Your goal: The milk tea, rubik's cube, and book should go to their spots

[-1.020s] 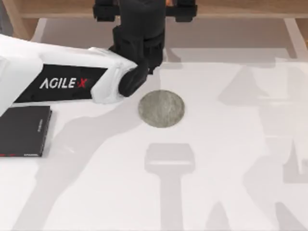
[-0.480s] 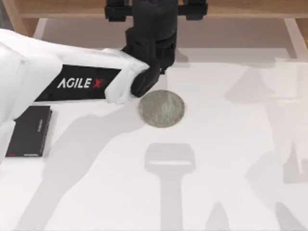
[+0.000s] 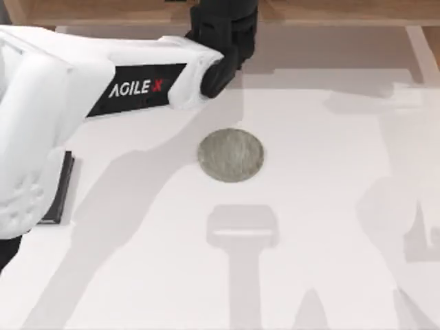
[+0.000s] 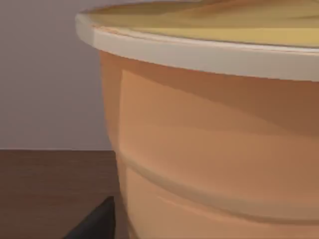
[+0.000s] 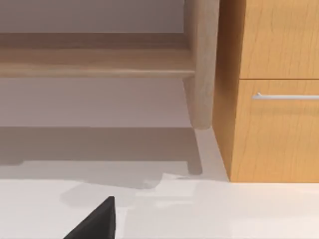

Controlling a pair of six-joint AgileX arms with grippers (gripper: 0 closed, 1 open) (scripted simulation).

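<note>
The milk tea (image 4: 214, 149) looms very close in the left wrist view: an orange cup with a white rim and yellow top, standing on a dark wooden surface. One dark fingertip (image 4: 97, 224) of my left gripper lies just beside its wall, and the jaws are spread wide. From above, my left gripper (image 3: 223, 20) reaches past the table's back edge. The round grey coaster (image 3: 230, 155) lies bare at the table's middle. A flat black book (image 3: 60, 189) peeks out from under my left arm. The rubik's cube and the teal book are out of view.
My right gripper's fingertip (image 5: 97, 224) hangs over the white table, facing a wooden cabinet (image 5: 274, 99) with a drawer handle (image 5: 286, 96) and a wooden post (image 5: 202, 64). A low wooden shelf runs along the back.
My left arm has risen and swung toward the back shelf. It now covers most of the black book, and its gripper has passed the top edge of the view.
</note>
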